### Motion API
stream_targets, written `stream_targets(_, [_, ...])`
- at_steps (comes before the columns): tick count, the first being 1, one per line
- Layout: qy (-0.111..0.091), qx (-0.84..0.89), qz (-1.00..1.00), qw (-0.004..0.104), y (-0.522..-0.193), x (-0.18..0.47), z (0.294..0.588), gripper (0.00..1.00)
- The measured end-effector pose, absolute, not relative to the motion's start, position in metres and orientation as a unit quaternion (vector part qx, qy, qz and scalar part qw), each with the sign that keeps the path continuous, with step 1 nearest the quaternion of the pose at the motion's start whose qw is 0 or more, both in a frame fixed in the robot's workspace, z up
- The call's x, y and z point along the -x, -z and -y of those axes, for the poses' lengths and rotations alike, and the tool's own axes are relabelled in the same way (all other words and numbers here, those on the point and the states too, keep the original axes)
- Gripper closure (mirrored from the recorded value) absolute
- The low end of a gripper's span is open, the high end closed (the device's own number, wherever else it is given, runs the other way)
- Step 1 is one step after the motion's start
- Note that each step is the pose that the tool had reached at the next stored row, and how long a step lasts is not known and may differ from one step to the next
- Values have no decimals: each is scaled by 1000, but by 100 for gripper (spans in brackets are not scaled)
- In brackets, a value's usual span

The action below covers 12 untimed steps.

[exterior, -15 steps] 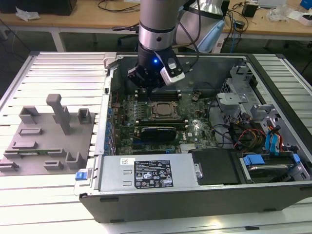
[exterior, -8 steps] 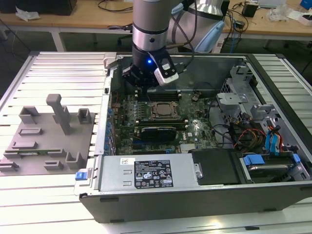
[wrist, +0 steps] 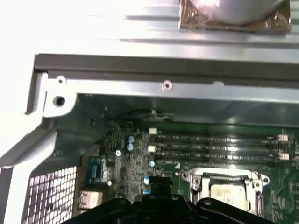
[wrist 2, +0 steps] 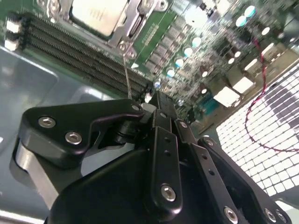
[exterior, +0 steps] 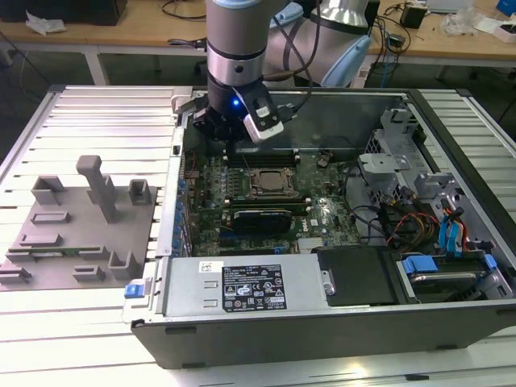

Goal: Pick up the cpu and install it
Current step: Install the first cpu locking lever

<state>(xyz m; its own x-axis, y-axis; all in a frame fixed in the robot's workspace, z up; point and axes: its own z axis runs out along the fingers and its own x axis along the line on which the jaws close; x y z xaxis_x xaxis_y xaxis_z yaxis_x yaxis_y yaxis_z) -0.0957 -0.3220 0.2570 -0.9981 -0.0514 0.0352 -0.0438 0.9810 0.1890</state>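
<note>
The cpu [wrist 2: 96,14] shows a silvery-grey top and lies inside the metal-framed socket [exterior: 266,184] in the middle of the motherboard [exterior: 322,211]. It appears in both wrist views, the first showing the cpu [wrist: 227,192] beside the memory slots. My gripper [exterior: 226,142] hangs over the board's back corner on the exterior view's left, a little away from the socket. Its black fingers [wrist 2: 163,116] are pressed together with nothing between them. In the first wrist view the gripper [wrist: 161,183] tip points at small components beside the socket.
The open computer case has a metal wall [wrist: 163,70] close behind the gripper. A power supply [exterior: 242,286] runs along the front and a drive cage [exterior: 435,242] with blue tabs fills the exterior view's right. A grey fixture plate [exterior: 81,234] lies outside the case.
</note>
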Motion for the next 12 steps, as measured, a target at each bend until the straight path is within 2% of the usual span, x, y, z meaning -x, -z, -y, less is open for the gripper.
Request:
stream_targets(1, [101, -24, 994, 20, -257, 96, 322, 89])
stream_targets(12, [103, -24, 994, 20, -257, 92, 321, 89])
